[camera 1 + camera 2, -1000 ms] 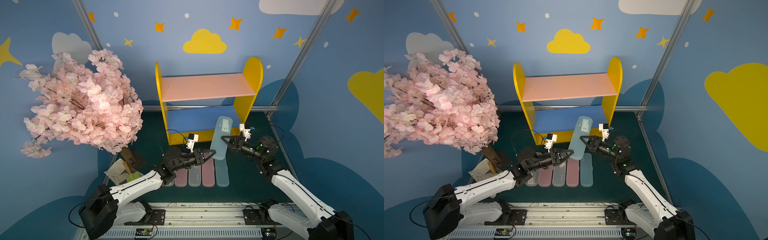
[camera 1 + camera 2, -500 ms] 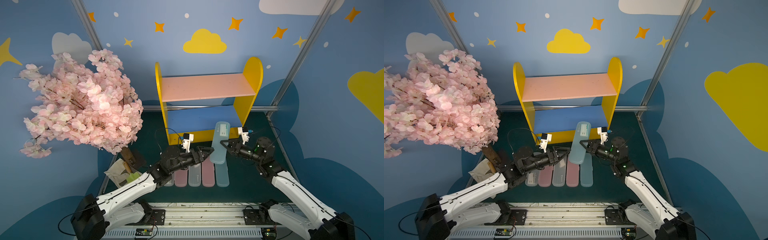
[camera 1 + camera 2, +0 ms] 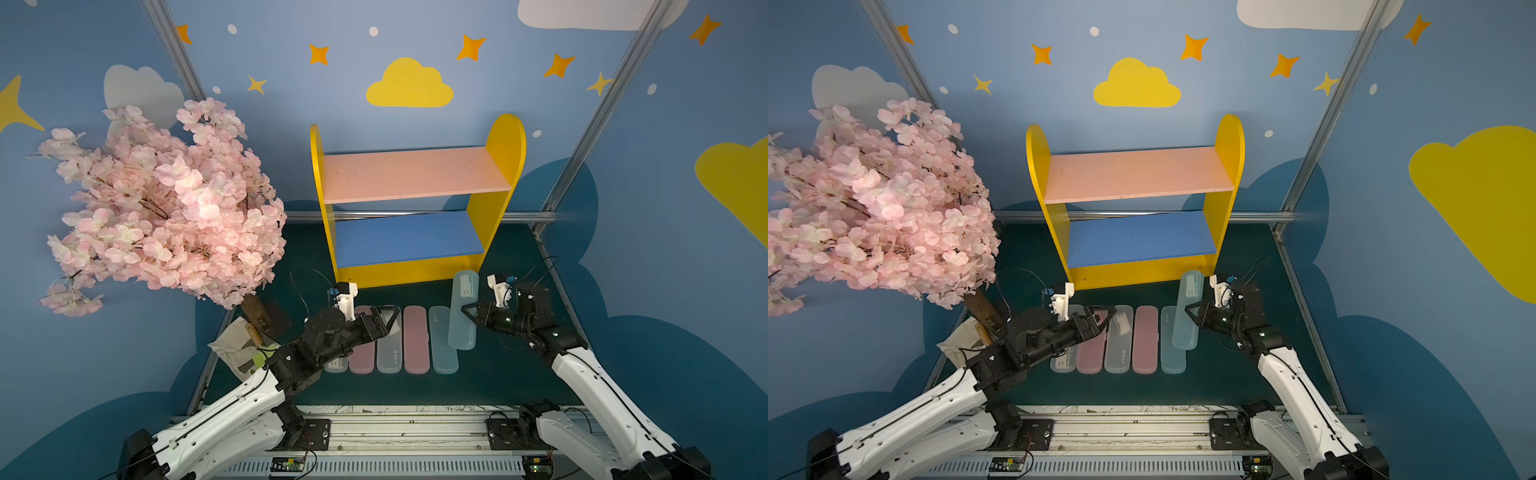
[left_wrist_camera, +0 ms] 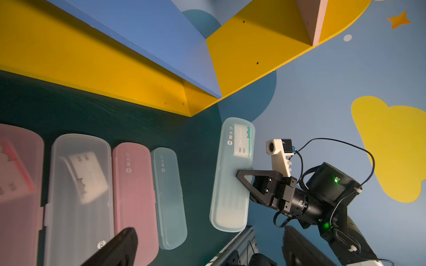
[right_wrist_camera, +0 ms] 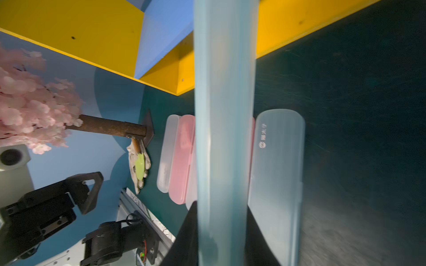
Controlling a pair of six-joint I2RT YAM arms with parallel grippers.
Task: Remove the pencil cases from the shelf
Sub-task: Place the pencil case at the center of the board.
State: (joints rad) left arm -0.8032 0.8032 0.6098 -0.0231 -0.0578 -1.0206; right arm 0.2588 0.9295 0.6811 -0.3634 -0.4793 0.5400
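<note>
Teal case (image 3: 464, 291): your right pincer (image 3: 467, 311) is gripping it, clear of the shelf (image 3: 409, 174).
Left pincer (image 3: 392, 320): gaping wide, holding nothing.
Next: probably lowering it beside the row (image 3: 415, 338) beneath, then releasing.

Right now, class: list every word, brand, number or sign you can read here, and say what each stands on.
"猫太子", by a round logo: held teal pencil case, in the right gripper.
"猫太子": pink pencil case in the row.
"猫太子": flat teal pencil case in the row.
Paper card inside the gripped case: print too small to read.
Frosted white pencil case: print inside is blurred, unreadable.
</note>
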